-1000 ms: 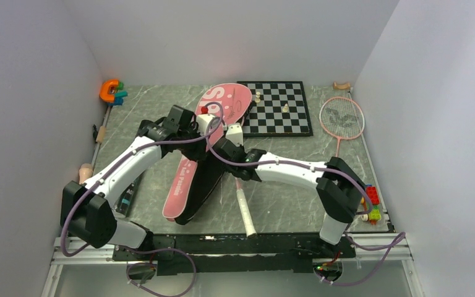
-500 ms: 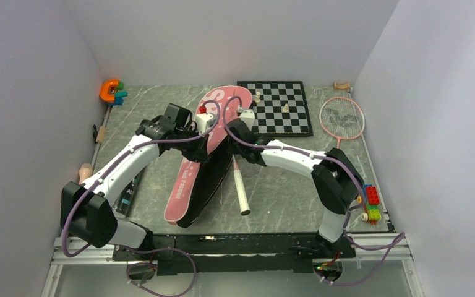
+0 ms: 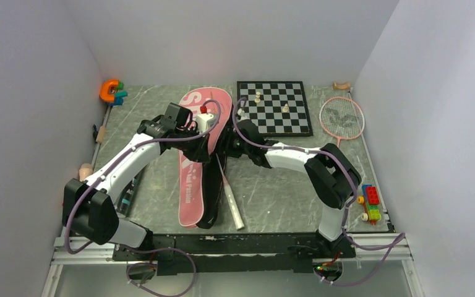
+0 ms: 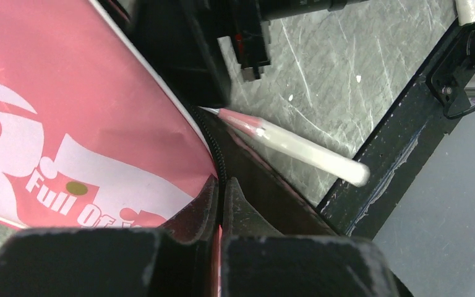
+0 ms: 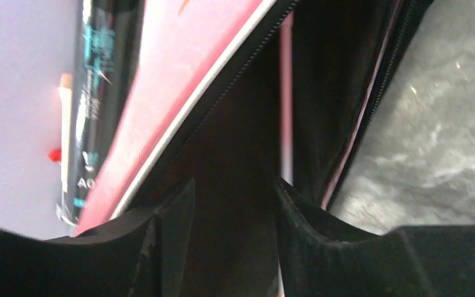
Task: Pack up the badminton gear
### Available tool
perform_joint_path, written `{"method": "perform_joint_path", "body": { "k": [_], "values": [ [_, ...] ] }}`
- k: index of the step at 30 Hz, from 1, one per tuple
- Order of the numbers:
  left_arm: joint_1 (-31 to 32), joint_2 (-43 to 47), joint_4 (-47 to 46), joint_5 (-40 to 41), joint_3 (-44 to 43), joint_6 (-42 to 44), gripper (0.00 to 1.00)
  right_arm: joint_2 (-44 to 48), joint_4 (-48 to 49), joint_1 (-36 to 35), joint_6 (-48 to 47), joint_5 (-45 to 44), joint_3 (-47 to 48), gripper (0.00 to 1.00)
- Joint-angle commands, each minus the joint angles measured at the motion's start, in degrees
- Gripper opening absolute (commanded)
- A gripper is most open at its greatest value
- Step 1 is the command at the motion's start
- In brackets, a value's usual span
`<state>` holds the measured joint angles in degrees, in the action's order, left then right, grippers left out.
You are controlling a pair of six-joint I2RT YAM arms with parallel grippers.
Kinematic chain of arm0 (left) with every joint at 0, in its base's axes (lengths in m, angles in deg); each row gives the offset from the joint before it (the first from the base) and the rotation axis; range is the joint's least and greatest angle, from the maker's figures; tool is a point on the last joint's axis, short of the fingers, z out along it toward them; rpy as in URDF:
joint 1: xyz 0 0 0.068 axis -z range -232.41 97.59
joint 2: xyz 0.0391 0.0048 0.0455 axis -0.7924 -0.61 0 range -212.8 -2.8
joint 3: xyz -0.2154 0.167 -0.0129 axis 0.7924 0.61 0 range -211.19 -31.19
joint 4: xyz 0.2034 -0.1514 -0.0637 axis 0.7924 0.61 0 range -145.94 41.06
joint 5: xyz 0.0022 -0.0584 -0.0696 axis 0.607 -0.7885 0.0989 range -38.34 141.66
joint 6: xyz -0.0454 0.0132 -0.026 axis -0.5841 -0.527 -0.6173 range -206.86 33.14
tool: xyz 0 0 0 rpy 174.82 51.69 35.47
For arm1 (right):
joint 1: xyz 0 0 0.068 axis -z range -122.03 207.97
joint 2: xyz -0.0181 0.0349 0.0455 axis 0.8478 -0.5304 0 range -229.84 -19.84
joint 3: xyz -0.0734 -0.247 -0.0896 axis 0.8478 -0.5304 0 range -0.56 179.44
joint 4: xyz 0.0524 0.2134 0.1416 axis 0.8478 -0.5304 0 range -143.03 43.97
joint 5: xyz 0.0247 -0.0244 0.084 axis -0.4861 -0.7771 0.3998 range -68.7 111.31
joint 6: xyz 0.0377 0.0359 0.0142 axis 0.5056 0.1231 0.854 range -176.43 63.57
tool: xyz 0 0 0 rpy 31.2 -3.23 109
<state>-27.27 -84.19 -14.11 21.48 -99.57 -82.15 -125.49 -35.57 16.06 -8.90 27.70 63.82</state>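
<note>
The long pink "SPORT" bag lies lengthwise in the middle of the table with its black inside open. My left gripper is shut on the bag's zipper edge and holds the pink flap. One racket is in the bag, and its white handle sticks out toward the near edge, as the left wrist view also shows. My right gripper is open at the bag's mouth, and the pink racket shaft runs beside its right finger. The second racket lies at the far right. The black tube lies left of the bag. No shuttlecocks are visible.
A chessboard with pale pieces lies at the back, just behind my right arm. An orange C-shaped toy sits in the back left corner. Toy bricks lie at the right edge. Walls enclose the table on three sides.
The bag has turned and lies straighter front to back. The racket has slid deeper into it, its handle moving left. My right gripper has moved toward the bag's mouth.
</note>
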Motion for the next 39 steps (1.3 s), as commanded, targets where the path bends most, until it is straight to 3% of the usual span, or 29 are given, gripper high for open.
{"method": "perform_joint_path", "body": {
  "k": [1, 10, 26, 34, 36, 39],
  "values": [
    [-0.2, -0.7, -2.6, -3.1, -1.1, 0.8, 0.00, 4.5, 8.1, 1.6, 1.3, 7.7, -5.2, 0.57],
    [-0.4, -0.8, -4.0, -2.6, 1.7, 1.6, 0.00, 8.1, 7.1, 8.5, 1.7, 4.4, -11.4, 0.68],
    [-0.6, 1.2, -6.0, -3.0, 5.6, 2.0, 0.00, -10.8, 4.6, 8.4, 1.1, 0.9, 2.9, 0.64],
    [-0.7, 3.1, -7.3, -3.8, 6.4, 2.1, 0.00, -16.9, 7.7, 6.7, 2.5, 0.7, 6.0, 0.52],
    [-0.8, 2.7, -7.6, -3.6, 7.0, 2.2, 0.00, -18.1, 7.5, 6.2, 3.0, 0.1, 6.9, 0.43],
    [-0.8, 2.1, -8.4, -3.4, 8.4, 2.6, 0.00, -18.3, 7.6, 6.1, 3.4, -1.2, 6.9, 0.19]
  ]
}}
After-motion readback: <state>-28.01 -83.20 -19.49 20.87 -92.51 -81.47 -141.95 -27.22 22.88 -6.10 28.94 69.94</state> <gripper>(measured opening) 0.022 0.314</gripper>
